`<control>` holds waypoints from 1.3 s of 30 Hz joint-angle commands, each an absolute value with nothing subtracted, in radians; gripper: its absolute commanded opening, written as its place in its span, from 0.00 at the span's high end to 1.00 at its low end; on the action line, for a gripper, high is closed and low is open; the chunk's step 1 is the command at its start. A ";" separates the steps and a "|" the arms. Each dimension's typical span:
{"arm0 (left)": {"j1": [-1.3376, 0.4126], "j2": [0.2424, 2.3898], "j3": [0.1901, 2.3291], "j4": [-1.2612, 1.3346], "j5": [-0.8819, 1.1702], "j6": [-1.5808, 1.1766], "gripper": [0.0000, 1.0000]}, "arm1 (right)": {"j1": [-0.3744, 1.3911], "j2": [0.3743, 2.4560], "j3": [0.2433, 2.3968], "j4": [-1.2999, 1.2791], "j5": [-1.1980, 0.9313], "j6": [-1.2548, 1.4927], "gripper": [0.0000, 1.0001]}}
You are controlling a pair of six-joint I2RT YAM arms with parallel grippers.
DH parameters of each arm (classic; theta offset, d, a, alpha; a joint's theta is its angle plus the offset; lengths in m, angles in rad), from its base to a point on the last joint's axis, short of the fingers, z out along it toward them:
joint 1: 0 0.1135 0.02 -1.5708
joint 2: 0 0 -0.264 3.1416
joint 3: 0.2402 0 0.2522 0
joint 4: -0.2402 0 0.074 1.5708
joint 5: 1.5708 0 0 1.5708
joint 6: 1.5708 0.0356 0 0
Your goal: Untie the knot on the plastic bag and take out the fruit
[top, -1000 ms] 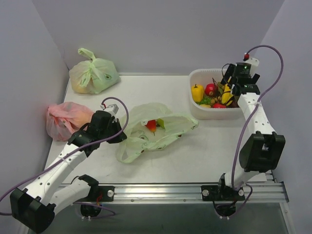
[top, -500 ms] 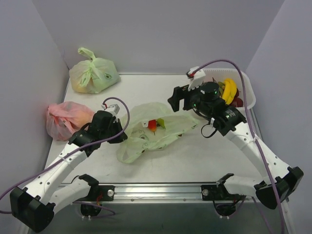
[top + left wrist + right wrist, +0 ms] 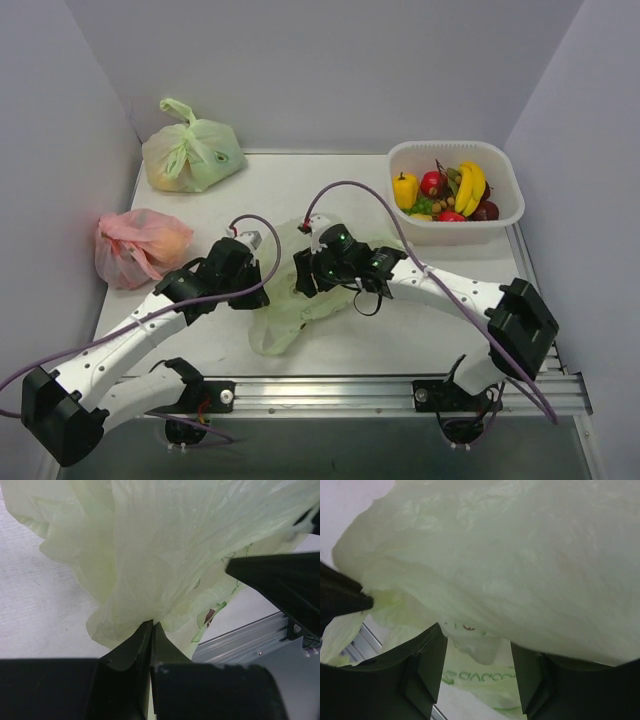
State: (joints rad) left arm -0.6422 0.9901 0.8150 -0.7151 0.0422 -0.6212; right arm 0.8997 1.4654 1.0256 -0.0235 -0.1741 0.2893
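Observation:
The pale-green plastic bag lies loose and untied at mid-table; no knot shows. My left gripper is shut on a bunched fold of its film, seen close in the left wrist view with the bag hanging above. My right gripper is open right over the bag, its jaws wide apart with the film draped across and above them. Fruit lies in the white basket: a yellow bell-like fruit, bananas, a small red fruit. Anything inside the bag is hidden.
The white basket stands at the back right. Another plump green bag sits at the back left, a pink-red bag at the left edge. An aluminium rail runs along the near edge.
My right arm has swung from the basket across to the bag and come down over it. My left gripper has shifted slightly right, still holding the film. The red fruit inside the bag no longer shows.

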 commanded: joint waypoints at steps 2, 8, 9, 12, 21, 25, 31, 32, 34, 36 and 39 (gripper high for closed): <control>-0.690 1.002 0.833 -0.739 0.009 -0.658 1.00 | 0.907 1.580 1.031 0.032 -0.230 0.383 0.49; -0.710 1.005 0.834 -0.747 -0.031 -0.675 1.00 | 0.917 1.723 1.127 -0.180 -0.429 0.359 0.49; -0.710 1.012 0.838 -0.746 -0.032 -0.675 1.00 | 0.920 1.729 1.138 -0.198 -0.430 0.350 0.49; -0.712 1.032 0.848 -0.746 -0.025 -0.669 1.00 | 0.919 1.692 1.124 -0.195 -0.352 0.339 0.49; -0.716 1.039 0.851 -0.750 -0.006 -0.661 1.00 | 0.850 1.574 1.035 0.049 -0.048 0.331 0.38; -0.718 1.035 0.861 -0.758 0.023 -0.660 1.00 | 0.831 1.644 1.039 0.150 -0.003 0.318 0.28; -0.724 1.042 0.906 -0.773 0.063 -0.638 1.00 | 0.830 1.733 1.040 0.299 0.031 0.267 0.20; -0.724 1.043 0.911 -0.779 0.072 -0.634 1.00 | 0.828 1.744 1.039 0.337 0.028 0.246 0.20; -0.726 1.045 0.923 -0.785 0.075 -0.627 1.00 | 0.828 1.779 1.049 0.357 0.009 0.226 0.20; -0.727 1.043 0.927 -0.790 0.069 -0.626 1.00 | 0.827 1.802 1.060 0.371 -0.030 0.207 0.20; -0.727 1.039 0.927 -0.793 0.052 -0.626 1.00 | 0.825 1.839 1.068 0.387 -0.048 0.210 0.20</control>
